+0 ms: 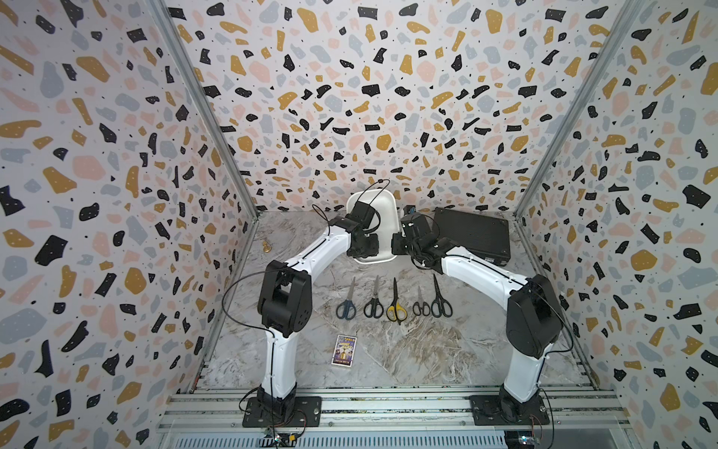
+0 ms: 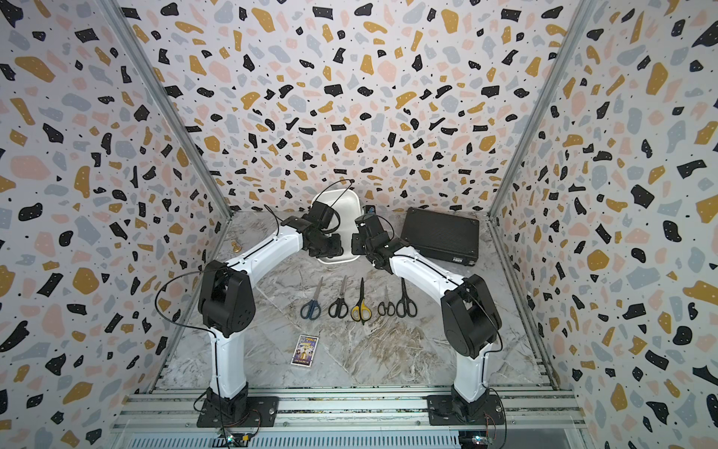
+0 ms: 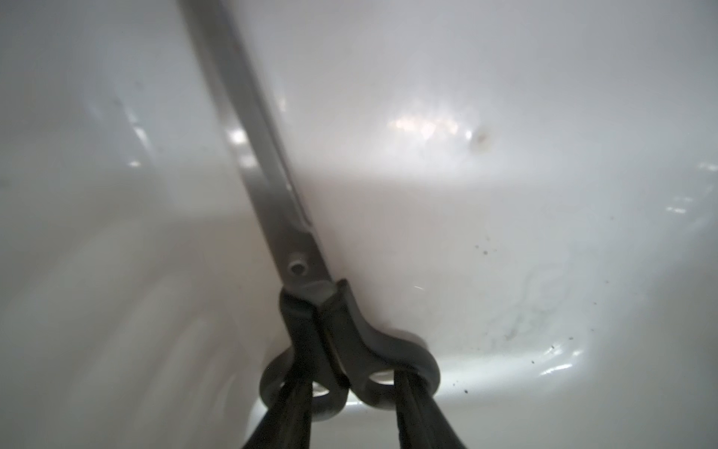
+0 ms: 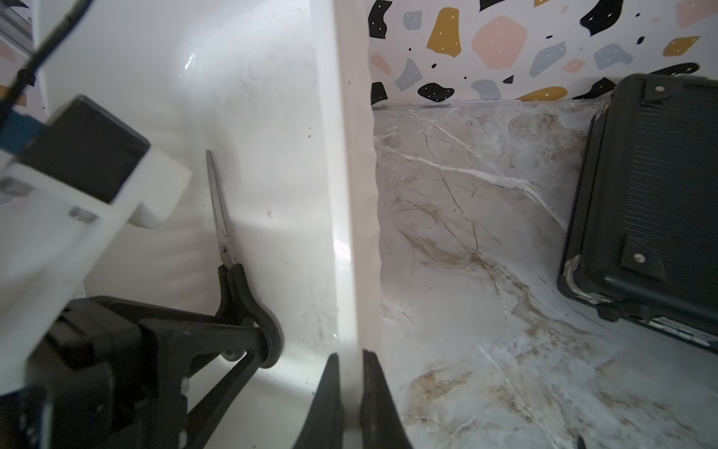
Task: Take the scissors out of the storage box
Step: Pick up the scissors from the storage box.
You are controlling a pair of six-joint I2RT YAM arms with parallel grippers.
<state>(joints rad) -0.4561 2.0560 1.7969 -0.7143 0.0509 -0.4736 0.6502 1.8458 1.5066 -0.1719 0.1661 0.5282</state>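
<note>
Plainly, one pair of black-handled scissors lay in the white box, close to its side wall. The left gripper was down inside, jaws partly apart, a fingertip at each handle ring; whether it gripped, I couldn't tell. The right gripper pinched the box's wall. Five more pairs lay in a row on the table.

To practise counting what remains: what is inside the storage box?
One pair of black-handled scissors, with the left gripper at its handles. In both top views the left arm covers part of the storage box.
</note>
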